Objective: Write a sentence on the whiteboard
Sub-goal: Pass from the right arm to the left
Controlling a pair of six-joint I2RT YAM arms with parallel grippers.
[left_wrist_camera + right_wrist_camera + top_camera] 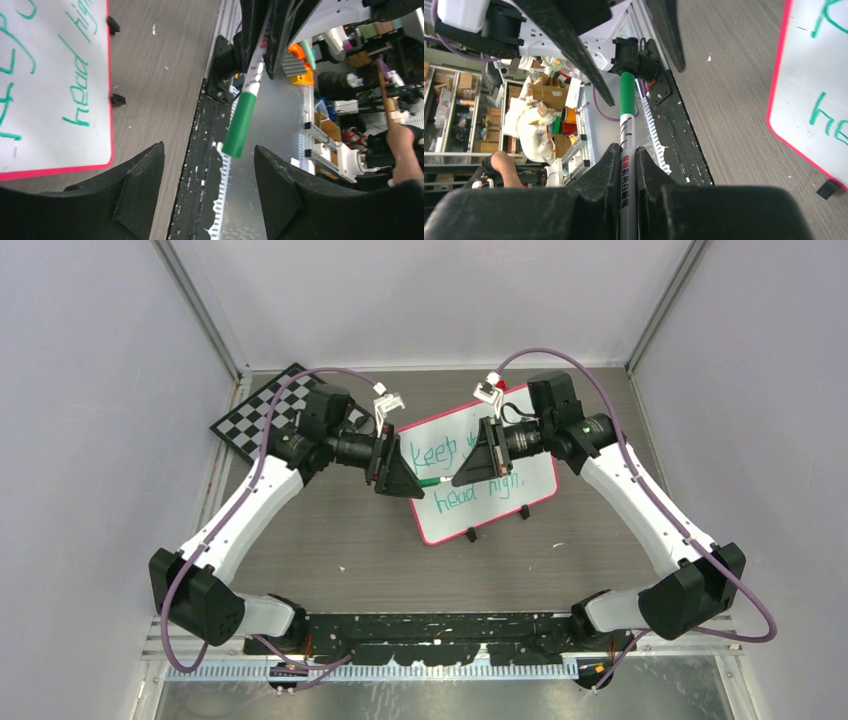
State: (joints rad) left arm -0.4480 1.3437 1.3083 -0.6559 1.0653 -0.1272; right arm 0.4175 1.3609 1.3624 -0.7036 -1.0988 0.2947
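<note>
Top external view shows the sentence [485,497] finished on the whiteboard [440,522] below both grippers; right gripper [628,150] clamps the capped marker [626,131], left gripper [209,150] open around its cap [241,120], so only stowing seems left.

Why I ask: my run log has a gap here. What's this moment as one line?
left claw: open around green end of marker, not touching | right claw: shut on marker | whiteboard: sentence written in green

whiteboard [445,518] fills centre, chessboard [250,418] far left
</note>
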